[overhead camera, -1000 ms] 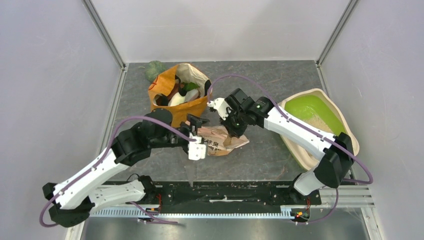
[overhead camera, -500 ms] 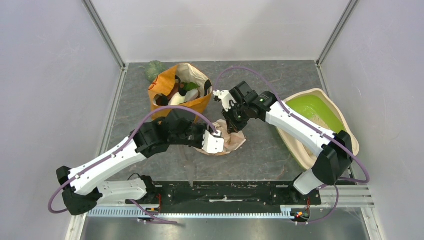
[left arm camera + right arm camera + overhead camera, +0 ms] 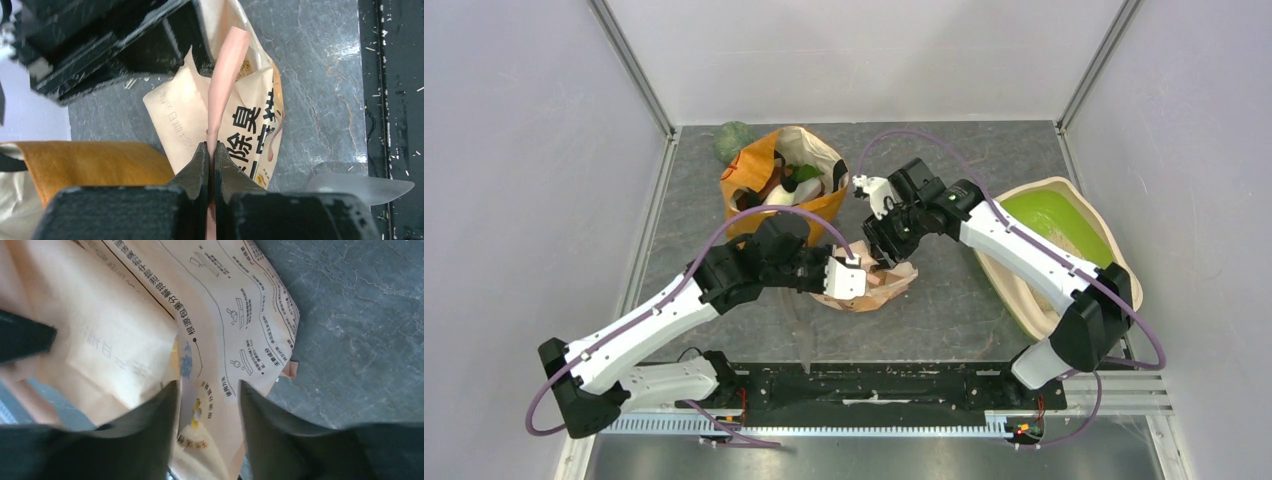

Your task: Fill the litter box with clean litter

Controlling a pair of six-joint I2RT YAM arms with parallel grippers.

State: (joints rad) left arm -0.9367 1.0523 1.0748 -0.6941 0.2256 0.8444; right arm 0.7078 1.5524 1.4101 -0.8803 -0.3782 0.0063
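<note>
The litter box (image 3: pixel 1056 182) is a cream-rimmed tray with a green inside at the table's right side, partly behind my right arm. A pale printed litter bag (image 3: pixel 879 288) lies crumpled at mid-table. Clean litter (image 3: pixel 244 70) shows as beige grains in its open mouth. My left gripper (image 3: pixel 852 280) (image 3: pixel 211 150) is shut on the bag's pink folded edge. My right gripper (image 3: pixel 886 246) (image 3: pixel 207 392) hangs open just above the bag (image 3: pixel 150 315), whose printed face lies between the spread fingers.
An orange paper shopping bag (image 3: pixel 779 185) holding several items stands behind the litter bag and touches its left side (image 3: pixel 90 160). A green lump (image 3: pixel 734 140) lies at the back left. The enclosure walls rise on the left and right, and the arm base rail (image 3: pixel 874 385) runs along the near edge.
My left arm lowered at the litter bag and its jaws closed on the bag's edge. My right gripper opened from its hold on the bag and lifted slightly.
</note>
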